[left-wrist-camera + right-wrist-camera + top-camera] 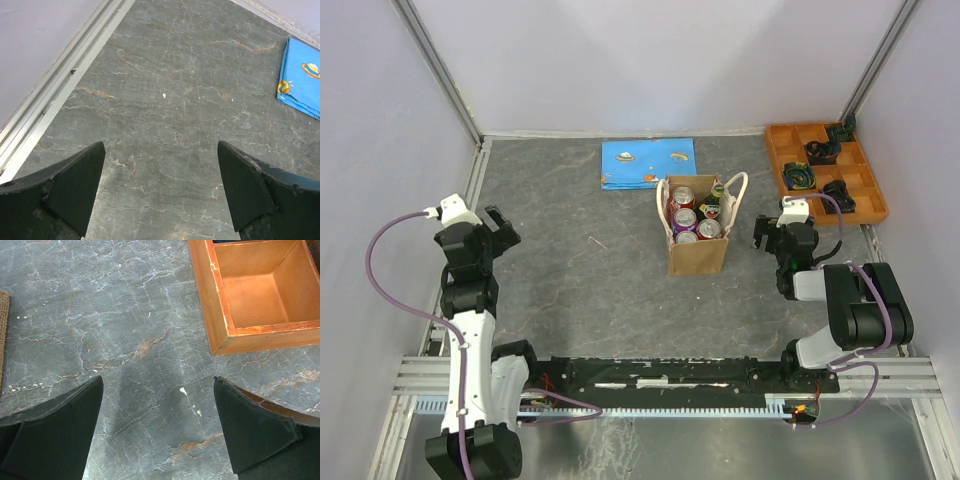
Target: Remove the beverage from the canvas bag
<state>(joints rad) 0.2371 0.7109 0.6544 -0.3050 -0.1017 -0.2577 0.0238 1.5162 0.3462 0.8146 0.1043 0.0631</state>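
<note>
Inside the canvas bag only the tops of the cans and a green bottle show. Their bodies are hidden by the bag's walls, and the labels are too small to read. At least 4 can tops, red and purple, can be counted, and a darker item among them is a green bottle. The right wrist view catches only a thin tan woven edge at its left border.

The bag is a small boxy tan-brown tote, standing upright and open near the middle of the grey marbled table, its 2 cream handles drooping outward.

Behind the bag lies a blue patterned cloth, which is cut off in the left wrist view. To the bag's right and farther back sits an orange compartment tray, with dark objects in several compartments that are too small to identify.

The right gripper hangs just right of the bag, jaws spread and holding nothing. The left gripper is well to the bag's left, jaws also wide apart and gripping nothing.
</note>
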